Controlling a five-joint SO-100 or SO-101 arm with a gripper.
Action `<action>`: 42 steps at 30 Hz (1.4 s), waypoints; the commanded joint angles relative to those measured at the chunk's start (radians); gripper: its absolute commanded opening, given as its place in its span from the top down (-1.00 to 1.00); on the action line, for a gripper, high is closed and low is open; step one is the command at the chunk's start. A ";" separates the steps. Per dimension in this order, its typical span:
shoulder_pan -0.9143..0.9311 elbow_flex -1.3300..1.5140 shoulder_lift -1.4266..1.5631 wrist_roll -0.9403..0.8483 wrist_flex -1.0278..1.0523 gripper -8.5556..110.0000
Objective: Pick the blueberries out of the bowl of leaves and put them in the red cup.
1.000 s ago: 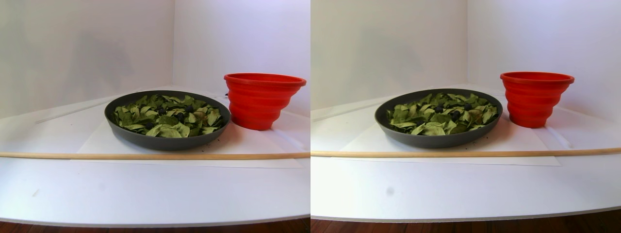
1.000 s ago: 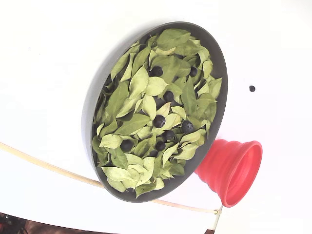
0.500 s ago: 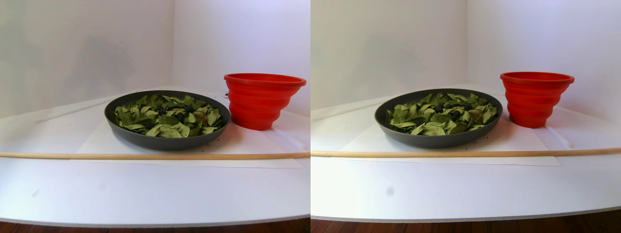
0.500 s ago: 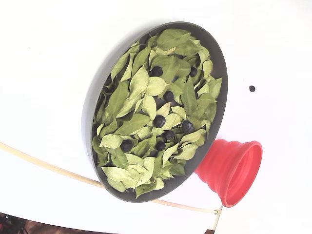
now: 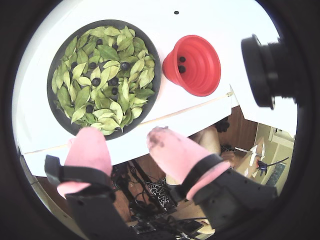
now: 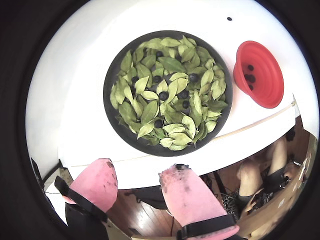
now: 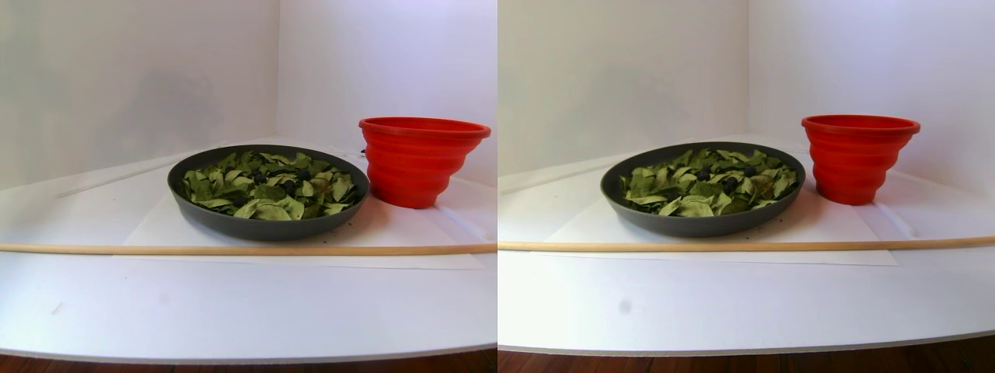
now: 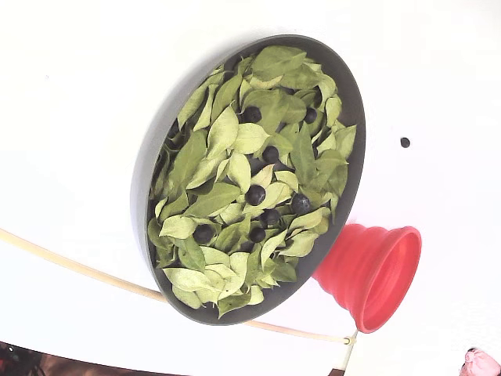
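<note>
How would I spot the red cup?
Find the big dark grey bowl of green leaves on the white table. Just beside its rim stands the red cup, the only bright red thing, with stepped sides and a wide mouth.

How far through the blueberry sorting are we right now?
Early on. Done: two or three blueberries already lie in the red cup. In hand: nothing; the hand is open and empty, up above the table edge in both wrist views. Left: several berries, such as one mid-bowl, sit among the leaves in the bowl.
</note>
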 commanded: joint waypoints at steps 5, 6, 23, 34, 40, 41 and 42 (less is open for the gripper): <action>0.011 0.023 -0.043 -0.054 -0.089 0.57; 0.014 0.025 -0.046 -0.060 -0.092 0.57; 0.006 0.137 -0.170 -0.158 -0.287 0.56; 0.011 0.155 -0.288 -0.195 -0.402 0.56; 0.018 0.153 -0.373 -0.206 -0.469 0.56; 0.015 0.153 -0.383 -0.206 -0.479 0.56; 0.014 0.153 -0.390 -0.207 -0.485 0.56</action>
